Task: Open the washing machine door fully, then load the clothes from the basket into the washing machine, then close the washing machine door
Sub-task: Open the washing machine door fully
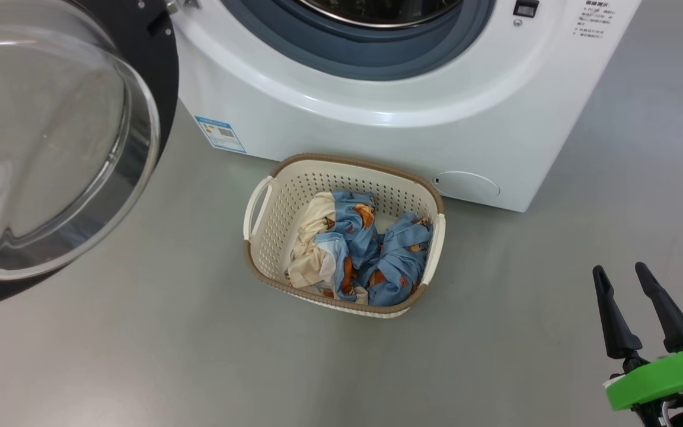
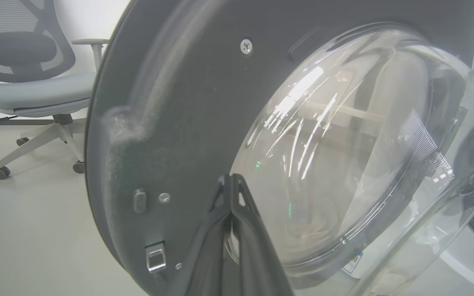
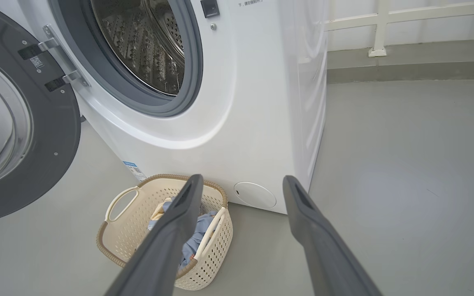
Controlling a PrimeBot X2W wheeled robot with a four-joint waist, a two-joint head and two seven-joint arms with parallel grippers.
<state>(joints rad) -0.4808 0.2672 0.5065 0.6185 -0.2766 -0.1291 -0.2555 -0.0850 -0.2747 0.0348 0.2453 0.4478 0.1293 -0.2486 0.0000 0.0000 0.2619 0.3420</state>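
Note:
The washing machine [image 1: 377, 136] stands at the top of the head view. Its door [image 1: 51, 148] is swung open to the left, glass bowl facing me. The steel drum [image 3: 146, 41] looks empty. On the floor in front sits the basket [image 1: 294, 196], holding the light-blue and cream clothes [image 1: 377, 249]. My right gripper [image 1: 620, 270] hovers open and empty to the right of the basket, well apart from it. In its wrist view it [image 3: 242, 180] points at the machine's lower front right corner, with the basket [image 3: 216, 255] and clothes [image 3: 201, 230] off to the lower left. My left gripper [image 2: 231, 179] is shut, empty, close to the door's inner face [image 2: 171, 102].
A grey office chair [image 2: 27, 82] stands on the floor beyond the open door. A raised grey kerb [image 3: 405, 61] with a white railing runs behind the machine's right side. Bare grey floor [image 1: 140, 356] spreads around the basket and to the machine's right.

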